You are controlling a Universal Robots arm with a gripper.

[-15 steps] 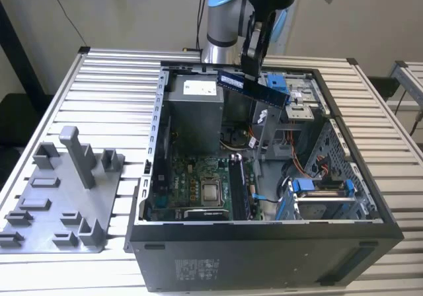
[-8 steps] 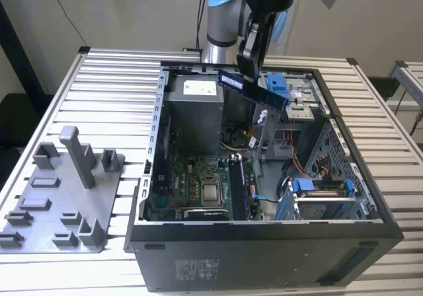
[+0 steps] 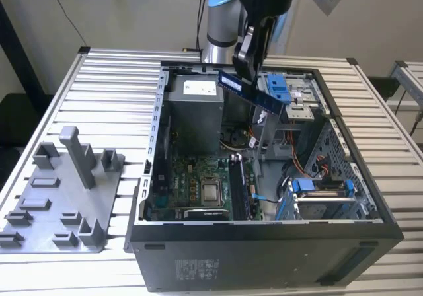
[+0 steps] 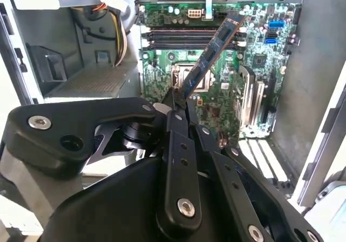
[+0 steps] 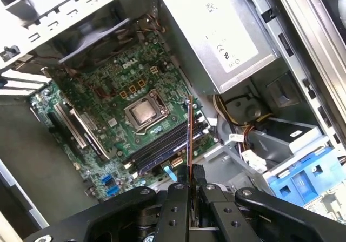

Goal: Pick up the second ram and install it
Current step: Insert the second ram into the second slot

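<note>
The second ram (image 3: 259,95), a long dark strip with chips, hangs tilted in the air above the open computer case (image 3: 264,243), over its back half. My gripper (image 3: 249,74) is shut on it near its middle. In the second wrist view the ram (image 4: 212,53) sticks out from the fingertips (image 4: 174,102) and slants over the green motherboard (image 4: 216,112) towards the black memory slots (image 4: 181,38). The first wrist view shows the ram (image 5: 190,139) edge-on as a thin line above the memory slots (image 5: 162,147), with the gripper (image 5: 191,181) clamped on it.
A grey power supply (image 3: 193,104) fills the case's back corner on the exterior view's left. Blue drive brackets (image 3: 277,88) and cables sit on its right. The processor socket (image 3: 211,191) lies beside the slots. A grey tray with upright posts (image 3: 59,203) stands on the slatted table.
</note>
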